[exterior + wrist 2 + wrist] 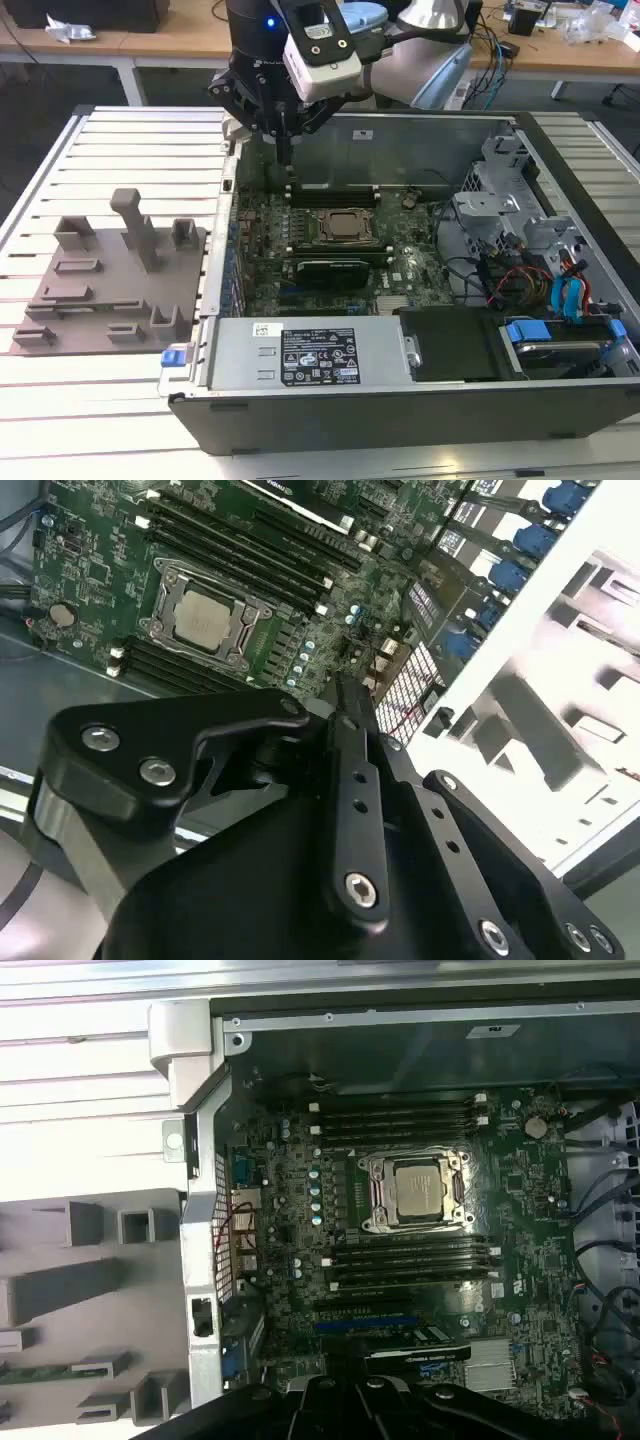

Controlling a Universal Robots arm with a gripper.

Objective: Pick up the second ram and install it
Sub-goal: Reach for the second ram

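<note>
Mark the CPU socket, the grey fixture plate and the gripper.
CPU socket (415, 1188): first wrist view, centre of the metal lid.
grey fixture plate (113, 286): exterior view, bare flat base.
gripper (286, 155): exterior view, at its tip.

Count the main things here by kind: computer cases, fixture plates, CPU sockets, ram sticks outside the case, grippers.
Open black computer case: 1
Grey plastic fixture plate with raised blocks: 1
Square metal CPU socket: 1
Thin green ram stick lying in the plate: 1
Black gripper: 1
Total: 5
</note>
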